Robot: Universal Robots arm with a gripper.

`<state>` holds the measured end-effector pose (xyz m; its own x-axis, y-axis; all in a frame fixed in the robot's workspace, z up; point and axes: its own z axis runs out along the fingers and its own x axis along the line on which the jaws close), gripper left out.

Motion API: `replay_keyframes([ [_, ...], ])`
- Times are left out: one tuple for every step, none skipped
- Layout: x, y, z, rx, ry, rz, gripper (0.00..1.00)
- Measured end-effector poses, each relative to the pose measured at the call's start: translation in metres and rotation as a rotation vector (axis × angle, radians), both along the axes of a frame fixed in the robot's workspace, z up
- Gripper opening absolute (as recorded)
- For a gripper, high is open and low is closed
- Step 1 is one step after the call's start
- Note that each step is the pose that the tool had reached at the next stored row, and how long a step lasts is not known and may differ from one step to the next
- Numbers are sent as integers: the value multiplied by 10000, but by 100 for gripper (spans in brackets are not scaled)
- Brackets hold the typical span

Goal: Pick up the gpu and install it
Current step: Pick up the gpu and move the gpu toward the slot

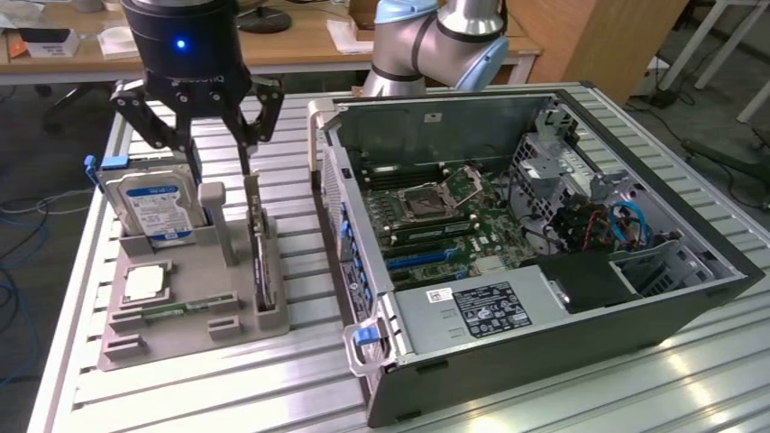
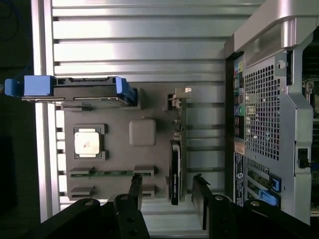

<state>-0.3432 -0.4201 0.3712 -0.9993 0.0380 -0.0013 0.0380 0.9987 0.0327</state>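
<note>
The gpu (image 1: 256, 242) stands on edge in a slot of the grey holder tray (image 1: 169, 336), a thin dark card with a silver bracket at its far end. My gripper (image 1: 222, 159) hangs open above it, well apart from the card. From the wrist, the gpu (image 2: 175, 164) lies between the two fingertips (image 2: 135, 180) of my gripper (image 2: 167, 182), nearer one side, with nothing held. The open computer case (image 1: 542, 225) lies to the exterior view's right, its green motherboard (image 1: 439, 216) exposed.
The tray (image 2: 119, 149) also holds a silver hard drive (image 1: 151, 207) with blue clips, a small square chip (image 1: 144, 282) and a memory stick (image 2: 107, 173). The case wall (image 2: 269, 124) stands close beside the gpu's slot. A slatted aluminium table (image 1: 241, 388) carries everything.
</note>
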Motion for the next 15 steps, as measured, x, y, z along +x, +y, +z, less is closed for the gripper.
replay_keyframes([
  [0,0,-9,0,0,-1,53],
  [0,0,-18,0,0,-1,53],
  [0,0,-25,0,1,-1,53],
  [0,0,-32,0,1,0,53],
  [0,0,-38,0,0,-1,53],
  [0,0,-44,0,1,-1,53],
  [0,0,-50,0,1,-1,53],
  [0,0,-57,1,0,-1,53],
  [0,0,-63,0,1,0,53],
  [0,0,-69,0,1,-1,53],
  [0,-1,-77,0,0,-1,53],
  [0,-2,-83,1,0,-1,53],
  [0,-3,-88,0,1,0,53],
  [1,-9,-92,-2,2,2,53],
  [1,-20,-95,0,1,2,53],
])
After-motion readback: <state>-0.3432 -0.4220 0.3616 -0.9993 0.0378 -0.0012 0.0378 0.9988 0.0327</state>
